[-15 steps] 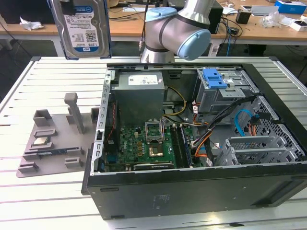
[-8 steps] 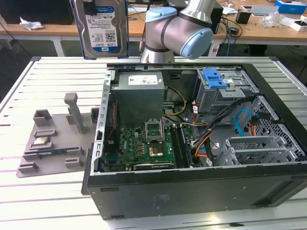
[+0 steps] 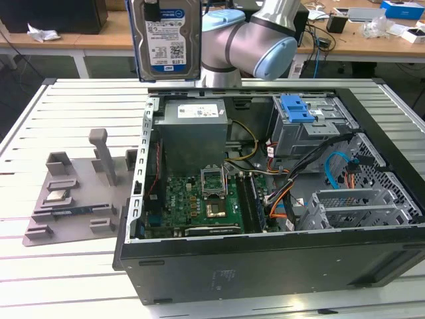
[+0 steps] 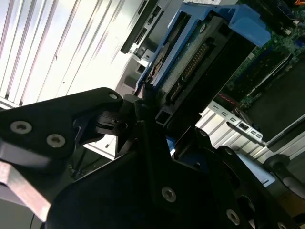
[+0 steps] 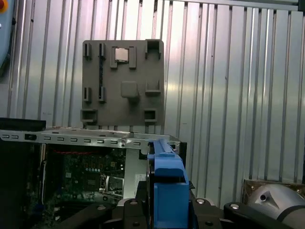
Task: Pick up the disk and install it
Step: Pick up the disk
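Observation:
The disk [image 3: 167, 40] hangs upright above the back edge of the open computer case [image 3: 265, 266], its white-and-blue label facing the exterior camera. My gripper [image 3: 152, 9] is shut on its top edge. In the second wrist view the black fingers [image 4: 126, 126] clamp the end of the disk [image 4: 195, 62], whose blue carrier [image 4: 248, 24] runs along it. In the first wrist view the blue carrier [image 5: 167, 186] stands out between the gripper's black parts. A drive cage with a blue latch [image 3: 300, 107] sits at the case's back, toward the exterior view's right.
Inside the case lie a grey power supply box [image 3: 192, 129], a green motherboard [image 3: 199, 203] and bundled cables [image 3: 285, 193]. A grey fixture plate [image 3: 73, 193] with pegs rests on the slatted table [image 3: 40, 279] at the exterior view's left. Desks stand behind.

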`<state>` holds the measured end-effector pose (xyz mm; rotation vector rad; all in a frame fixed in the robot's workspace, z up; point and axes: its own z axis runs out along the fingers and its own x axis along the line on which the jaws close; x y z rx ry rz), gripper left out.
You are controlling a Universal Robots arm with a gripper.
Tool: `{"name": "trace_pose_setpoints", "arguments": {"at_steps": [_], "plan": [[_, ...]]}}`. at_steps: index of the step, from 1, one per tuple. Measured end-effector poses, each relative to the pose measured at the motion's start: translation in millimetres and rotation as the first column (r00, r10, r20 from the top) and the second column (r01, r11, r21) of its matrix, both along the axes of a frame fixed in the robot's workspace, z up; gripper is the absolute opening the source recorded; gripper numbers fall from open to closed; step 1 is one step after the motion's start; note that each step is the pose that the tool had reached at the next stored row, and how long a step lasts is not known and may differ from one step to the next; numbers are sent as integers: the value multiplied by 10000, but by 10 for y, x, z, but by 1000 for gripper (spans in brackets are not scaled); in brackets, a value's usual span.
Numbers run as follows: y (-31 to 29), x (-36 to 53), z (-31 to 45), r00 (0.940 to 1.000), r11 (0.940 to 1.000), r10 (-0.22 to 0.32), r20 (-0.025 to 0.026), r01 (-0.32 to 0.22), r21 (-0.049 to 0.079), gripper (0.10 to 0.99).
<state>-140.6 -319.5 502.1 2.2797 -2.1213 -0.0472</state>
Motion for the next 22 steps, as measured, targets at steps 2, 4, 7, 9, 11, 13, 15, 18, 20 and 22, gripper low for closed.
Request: {"name": "trace_pose_setpoints", "arguments": {"at_steps": [2,4,7,9,11,13,15,18,20,22], "plan": [[0,105,0,10000,10000,-2,0,2,0,369],[0,168,0,10000,10000,-2,0,2,0,369],[0,285,0,10000,10000,0,-1,0,0,369],[1,397,0,10000,10000,0,-1,0,1,369],[2,448,0,10000,10000,-1,-2,1,0,369],[2,464,1,10000,10000,-2,-2,2,-1,369],[2,474,0,10000,10000,-2,-2,2,0,369],[-25,474,0,10000,10000,-1,-1,1,0,369],[-63,474,0,10000,10000,-1,-2,1,0,369],[-126,474,0,10000,10000,-2,-2,2,0,369]]}}
